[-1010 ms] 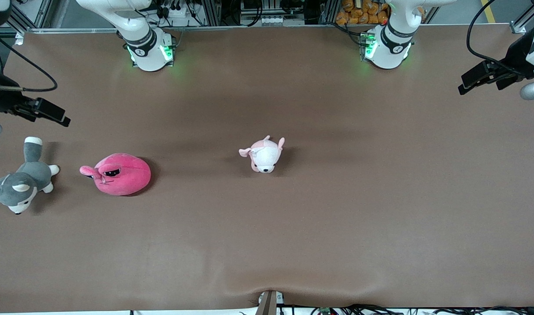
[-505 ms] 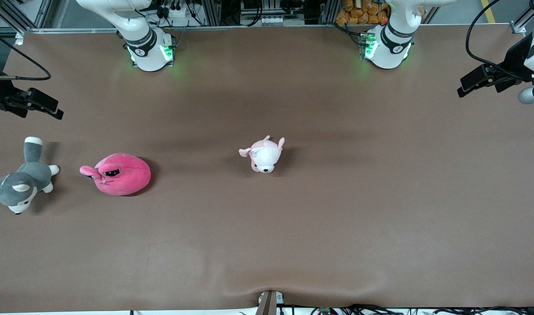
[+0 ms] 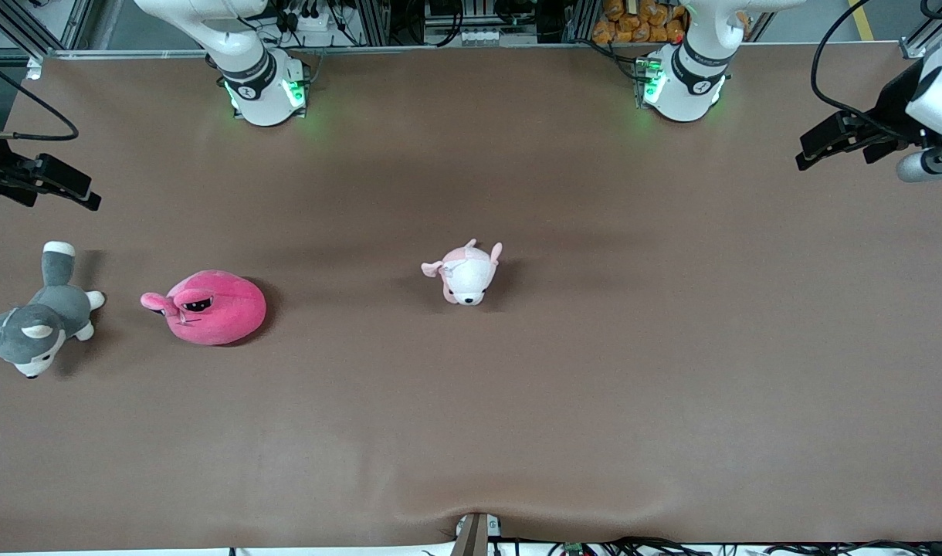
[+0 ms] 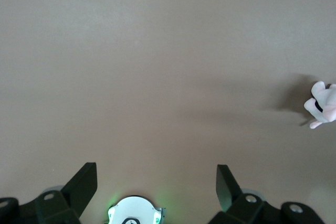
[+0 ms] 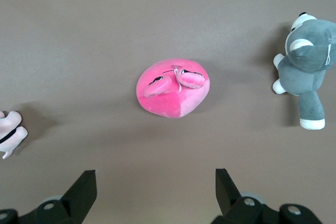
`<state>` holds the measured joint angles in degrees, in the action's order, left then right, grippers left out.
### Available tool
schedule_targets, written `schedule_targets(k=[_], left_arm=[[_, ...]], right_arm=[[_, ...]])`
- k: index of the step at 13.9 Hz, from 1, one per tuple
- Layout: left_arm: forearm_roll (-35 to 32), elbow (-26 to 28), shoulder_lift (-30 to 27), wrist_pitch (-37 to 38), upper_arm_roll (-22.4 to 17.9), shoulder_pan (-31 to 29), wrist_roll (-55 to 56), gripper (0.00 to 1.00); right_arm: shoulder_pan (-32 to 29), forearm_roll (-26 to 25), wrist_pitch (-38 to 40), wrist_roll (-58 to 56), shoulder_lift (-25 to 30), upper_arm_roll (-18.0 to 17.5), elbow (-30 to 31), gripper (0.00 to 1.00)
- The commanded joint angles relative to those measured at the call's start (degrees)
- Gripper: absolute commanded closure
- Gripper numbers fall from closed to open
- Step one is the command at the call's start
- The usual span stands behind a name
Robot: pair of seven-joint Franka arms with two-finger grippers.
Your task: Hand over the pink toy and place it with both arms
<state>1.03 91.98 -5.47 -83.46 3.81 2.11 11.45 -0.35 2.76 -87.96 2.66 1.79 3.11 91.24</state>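
I see the pink toy (image 3: 208, 306) lying on the brown counter (image 3: 594, 386) toward the right arm's end, between a grey plush dog (image 3: 35, 324) and a pale pink-and-white plush (image 3: 465, 273). My right pincer (image 5: 156, 192) hangs wide and empty above it; my left pincer (image 4: 156, 184), also wide and empty, is over bare counter.
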Motion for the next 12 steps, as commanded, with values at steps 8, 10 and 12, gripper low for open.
schedule_targets(k=[8, 10, 12], left_arm=[[-6.57, -4.62, -0.07, 6.12, -0.29, -0.79, -3.36, 0.00], [-6.31, -5.06, 0.28, 6.12, -0.38, -0.70, -3.62, 0.00], [-5.61, -5.15, 0.28, 6.12, -0.47, -0.79, -3.80, 0.00]], right_arm=[[-0.53, -2.50, 3.32, -0.56, -0.03, -0.39, -1.86, 0.00], [-0.44, -2.59, 3.32, -0.55, -0.03, -0.39, -1.86, 0.00], [-0.44, -2.59, 3.76, -0.55, -0.03, -0.47, -1.86, 0.00]])
